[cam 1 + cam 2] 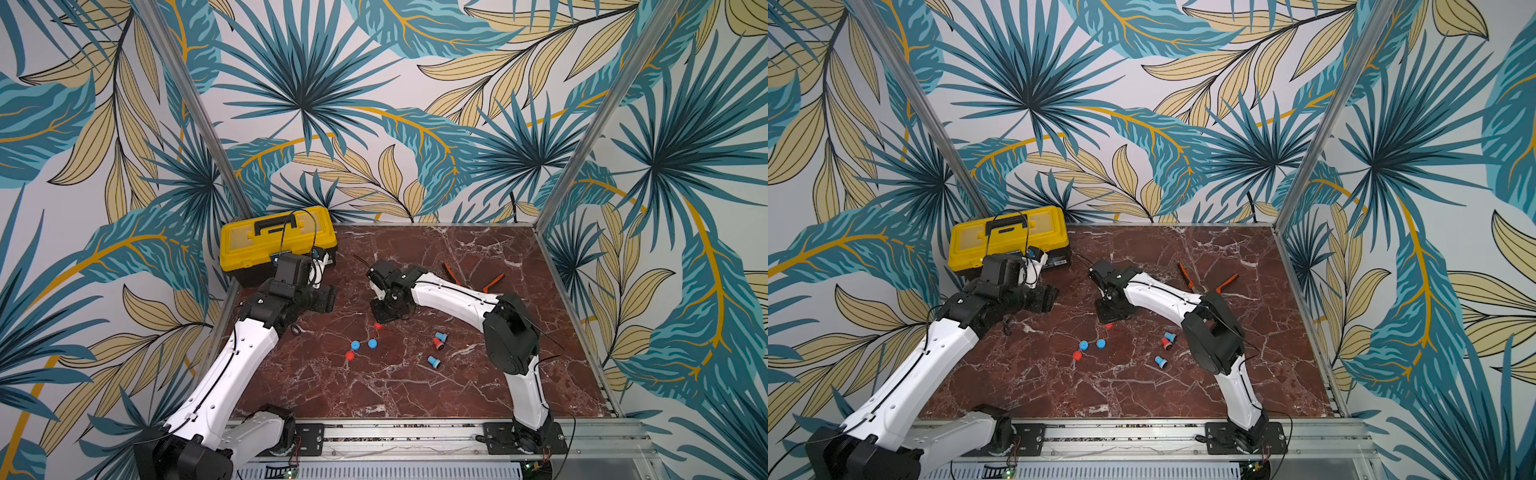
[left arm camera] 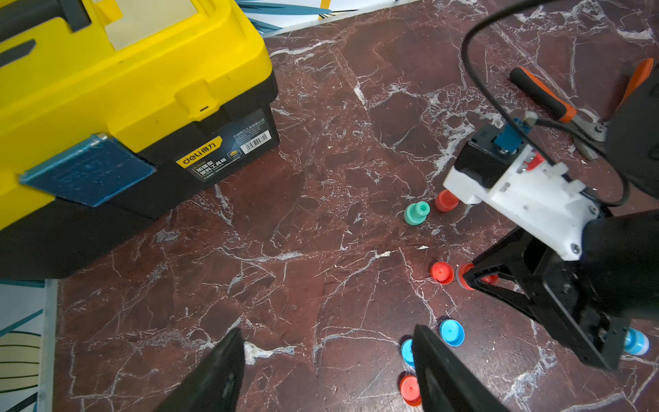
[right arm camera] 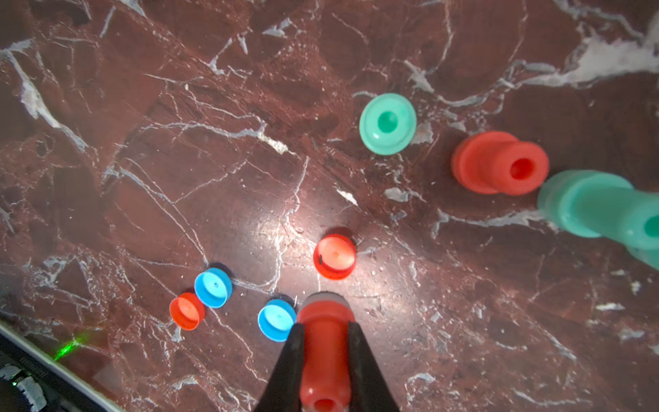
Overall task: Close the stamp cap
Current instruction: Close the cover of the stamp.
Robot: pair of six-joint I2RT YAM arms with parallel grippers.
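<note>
My right gripper point(image 3: 325, 326) is shut on a red stamp point(image 3: 324, 356), which points face down just above the marble. An open red cap point(image 3: 334, 256) lies on the table a short way beyond the stamp's face. In the left wrist view the same stamp point(image 2: 463, 276) hangs right beside that cap point(image 2: 441, 272). In both top views the right gripper point(image 1: 380, 318) point(image 1: 1109, 318) hides most of the stamp. My left gripper point(image 2: 326, 328) stands open and empty over bare marble, near the toolbox point(image 1: 277, 239).
Two blue caps point(image 3: 213, 287) point(image 3: 276, 324) and another red cap point(image 3: 187, 310) lie close by. A green stamp point(image 3: 387, 123), a red one point(image 3: 499, 163) and a second green one point(image 3: 599, 210) stand past the gripper. More stamps point(image 1: 437, 343) lie front right; pliers point(image 1: 453, 276) at the back.
</note>
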